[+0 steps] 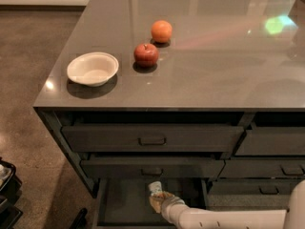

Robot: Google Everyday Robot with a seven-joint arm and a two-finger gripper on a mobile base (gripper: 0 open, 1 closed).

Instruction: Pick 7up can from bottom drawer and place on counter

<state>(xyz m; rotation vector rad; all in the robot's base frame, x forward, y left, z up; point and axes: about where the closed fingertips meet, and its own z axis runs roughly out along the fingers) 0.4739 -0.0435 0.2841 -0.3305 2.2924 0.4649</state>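
One can is gripped in our claw, lifted off the floor of the open bottom drawer. On the table: one bowl near the left edge, one apple, one orange, with open surface to the right.

Table: glossy dark grey top, light reflections toward the far right. White bowl upright near the front-left corner. Red apple right of the bowl, apart from it. Orange just behind the apple, slightly right, not touching. Pincer below table level, inside the open bottom drawer.
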